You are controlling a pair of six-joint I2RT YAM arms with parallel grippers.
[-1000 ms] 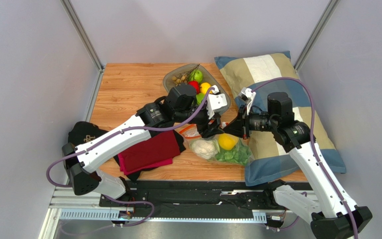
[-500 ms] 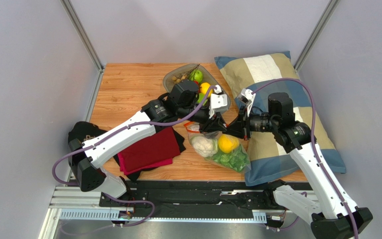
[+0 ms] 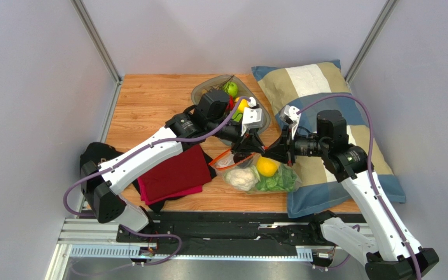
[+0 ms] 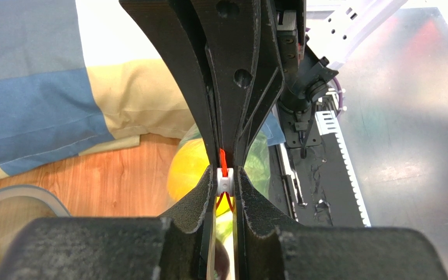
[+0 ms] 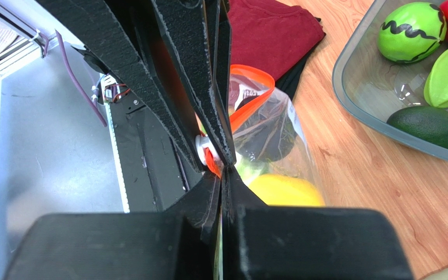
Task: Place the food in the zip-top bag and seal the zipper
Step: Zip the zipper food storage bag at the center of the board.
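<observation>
Left gripper (image 4: 225, 170) has closed onto zipper (image 5: 251, 95), right gripper (image 5: 221, 166) pinching it, bag (image 3: 279, 185) lengthwise left-right

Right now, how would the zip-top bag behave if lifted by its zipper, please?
Probably floppy: the zip-top bag is thin, crinkled film. Hung from the zipper, it would likely sag bottom-heavy, as cauliflower, yellow fruit and cabbage lie loose inside.

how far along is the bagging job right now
Done: the cauliflower, yellow fruit and cabbage lie inside the zip-top bag. In hand: the left fingers pinch the white slider on the zipper, and the right fingers clamp the bag's mouth edge right beside it. Left: the zipper gapes in an open orange loop, so the slider must run along the mouth to seal it.
</observation>
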